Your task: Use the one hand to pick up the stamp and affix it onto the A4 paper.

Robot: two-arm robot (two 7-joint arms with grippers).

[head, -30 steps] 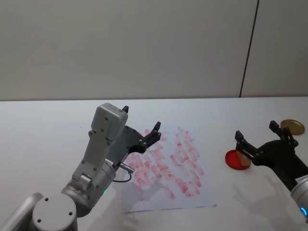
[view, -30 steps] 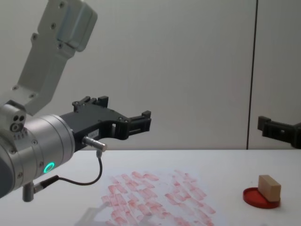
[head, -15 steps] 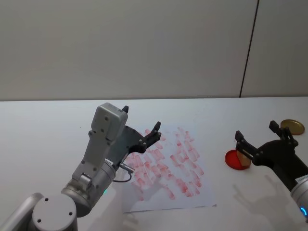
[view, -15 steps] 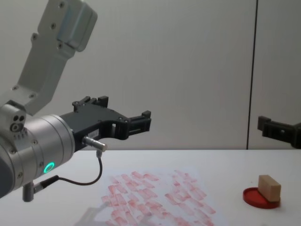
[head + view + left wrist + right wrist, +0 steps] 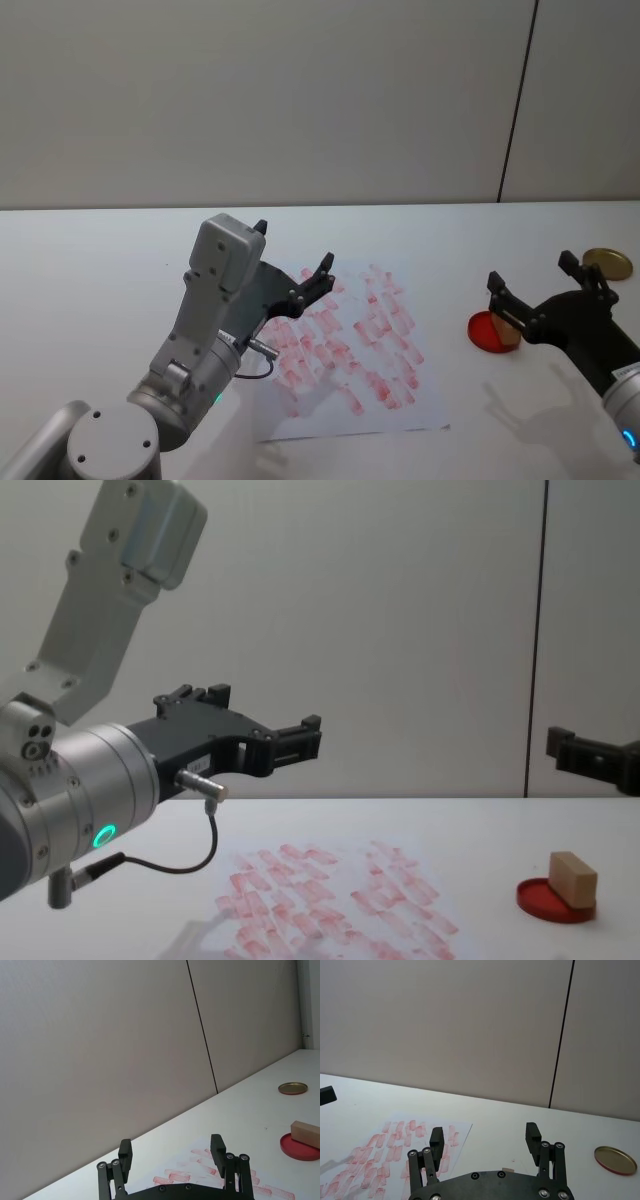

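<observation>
Stamp (image 5: 573,873) lies on the red ink pad (image 5: 545,897), right of the A4 paper (image 5: 330,420), its long axis seemingly running front-back at a slant across the worktop (image 5: 100,300). The left end effector (image 5: 294,245) hovers released over the paper's left part, well apart from it. The right end effector (image 5: 531,270), also spread open, hangs high above the stamp and is clearly nearer, with nothing between them and a brass lid (image 5: 607,263) farther right.

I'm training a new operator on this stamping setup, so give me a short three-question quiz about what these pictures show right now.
1. True or false: the small tan wooden stamp block rests on the flat round red ink pad.
2. Which black two-finger gripper is nearer the stamp: A, the left gripper, or B, the right gripper?
3. Fill in: both grippers' jaws stand ___.
Key: 1 true; 2 B; 3 open.
</observation>
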